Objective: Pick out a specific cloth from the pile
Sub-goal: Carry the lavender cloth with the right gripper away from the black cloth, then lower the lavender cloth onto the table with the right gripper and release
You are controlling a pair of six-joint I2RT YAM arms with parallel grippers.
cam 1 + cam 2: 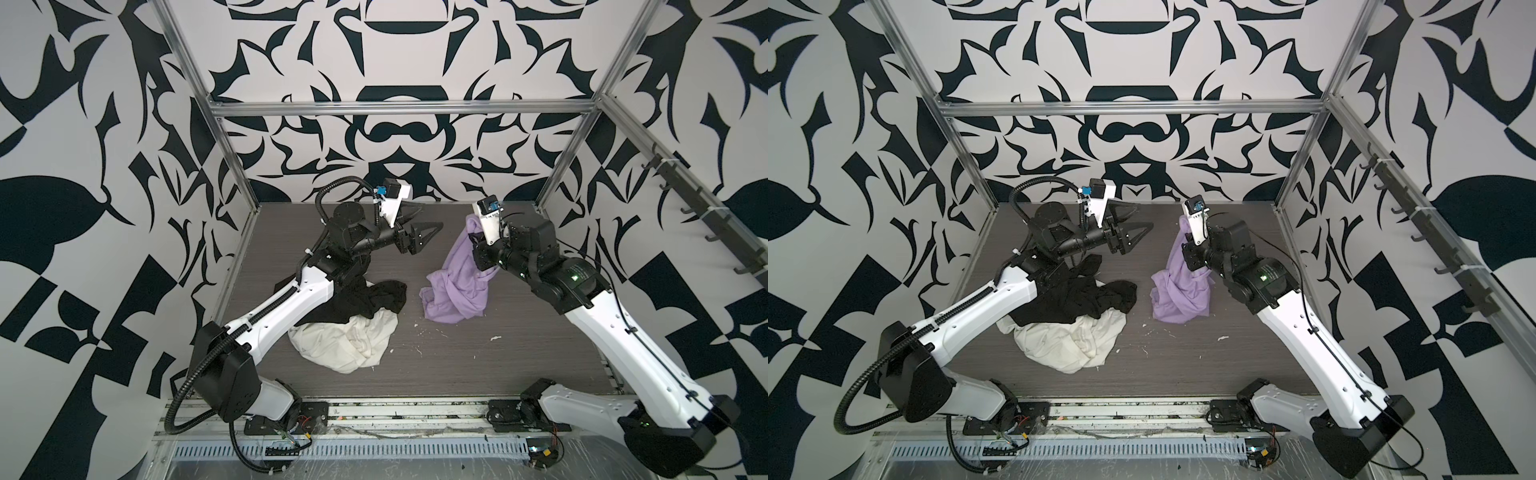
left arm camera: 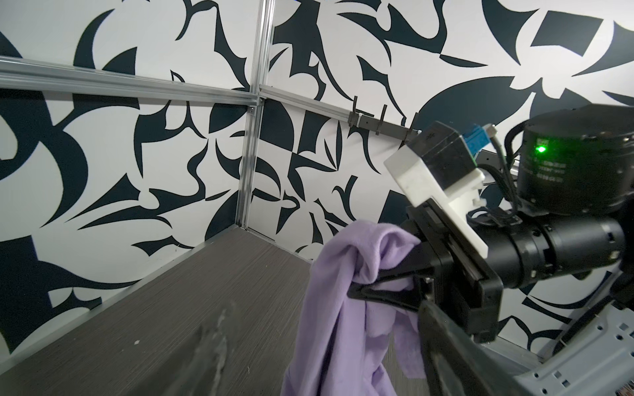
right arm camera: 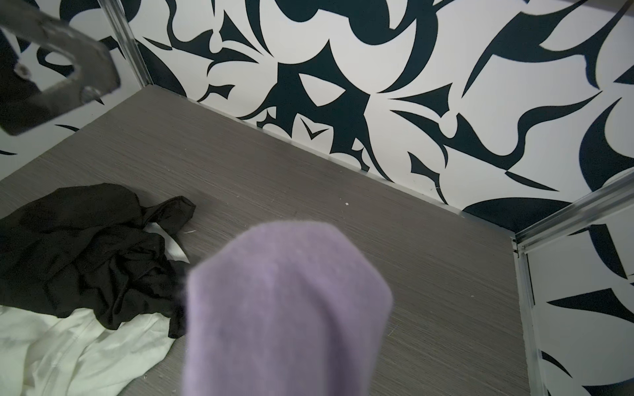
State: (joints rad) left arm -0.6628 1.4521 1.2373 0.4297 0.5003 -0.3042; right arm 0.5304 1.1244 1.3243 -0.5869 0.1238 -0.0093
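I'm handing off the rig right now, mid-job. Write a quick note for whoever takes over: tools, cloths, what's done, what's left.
The left tool is open and empty, raised above the table behind the pile.
The right tool is shut on the lavender cloth. Its top is bunched up in the air and its lower part lies crumpled on the table.
In the pile, the black garment lies over the cream-white garment, with bare table between them and the lavender cloth.
Done: cloth grasped and separated from the pile.
Left: probably lift it fully clear or set it aside, then release.
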